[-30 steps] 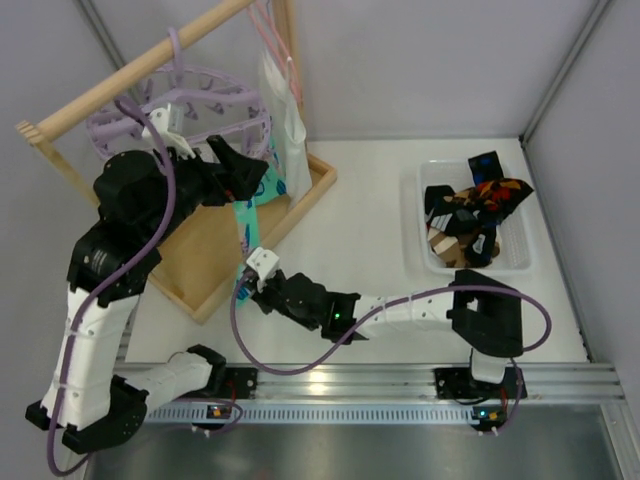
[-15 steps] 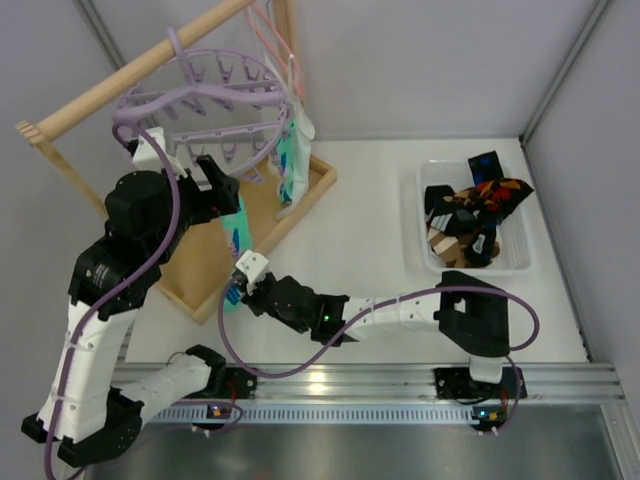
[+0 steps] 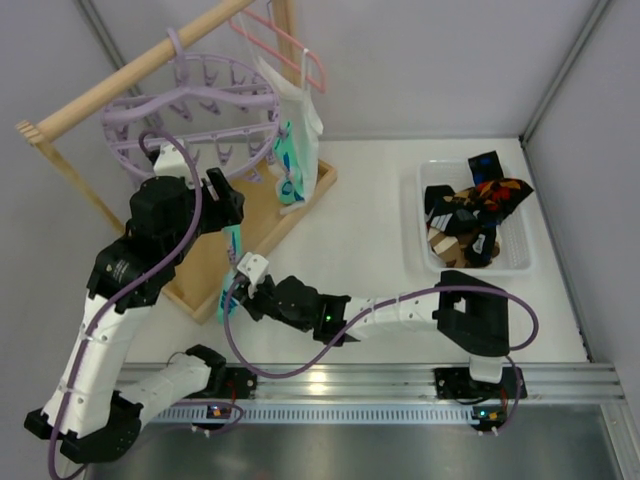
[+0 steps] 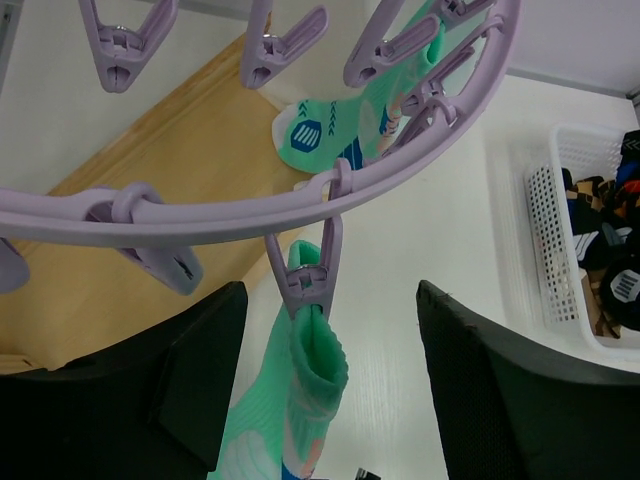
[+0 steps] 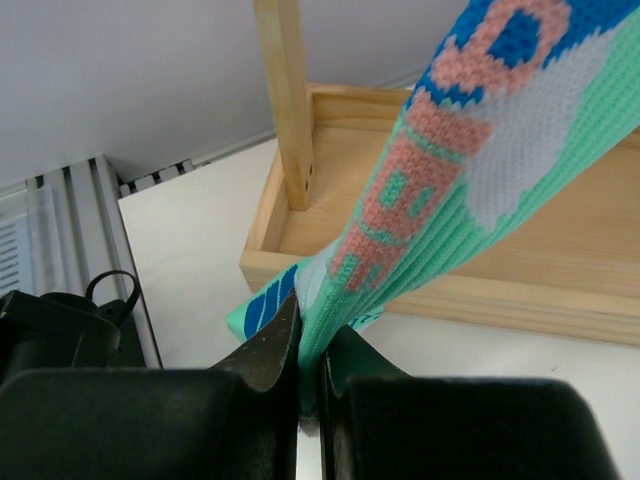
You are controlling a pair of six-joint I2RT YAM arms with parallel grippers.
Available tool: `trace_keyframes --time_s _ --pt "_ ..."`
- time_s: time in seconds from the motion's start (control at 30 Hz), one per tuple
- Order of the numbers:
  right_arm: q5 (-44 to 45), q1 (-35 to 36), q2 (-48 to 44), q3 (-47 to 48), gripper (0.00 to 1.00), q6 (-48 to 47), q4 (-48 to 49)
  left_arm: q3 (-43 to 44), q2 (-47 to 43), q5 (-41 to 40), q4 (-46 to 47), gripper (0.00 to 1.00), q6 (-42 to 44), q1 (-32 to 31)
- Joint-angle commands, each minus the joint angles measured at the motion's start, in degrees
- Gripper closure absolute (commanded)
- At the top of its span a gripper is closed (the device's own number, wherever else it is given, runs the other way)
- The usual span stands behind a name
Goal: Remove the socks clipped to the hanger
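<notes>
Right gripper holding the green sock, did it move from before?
Yes. The right gripper slid left and down in the top view, closer to the wooden tray's near corner, shut on the mint-green sock.

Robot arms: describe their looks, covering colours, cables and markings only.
Left arm and right arm: white links, bulky black joint housings, a lavender cable looped along each. A green light glows on the right forearm. End effector fingers are broad, matte black.
</notes>
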Motion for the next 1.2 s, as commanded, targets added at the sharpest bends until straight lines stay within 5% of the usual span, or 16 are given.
trace_keyframes --time_s 0.0,0.6,1.0,1.17 --pt "-3.5 -0.2 -3.6 -1.1 1.0 1.3 4.8 -1.8 -0.1 -0.3 4.6 0.29 -0.4 -0.2" --pt "-6.6 0.9 -3.1 -1.8 1.0 0.6 5.8 -3.3 1.9 -7.3 11.3 0.57 1.2 -0.3" --pt "-5.5 1.3 -5.9 -8.1 1.0 1.5 8.2 -3.1 3.2 -7.4 11.7 0.88 1.6 -0.3" --pt "1.7 0.5 -14.8 -17.3 1.0 2.5 3.4 -4.7 0.7 -6.0 11.6 0.66 2.4 -0.2"
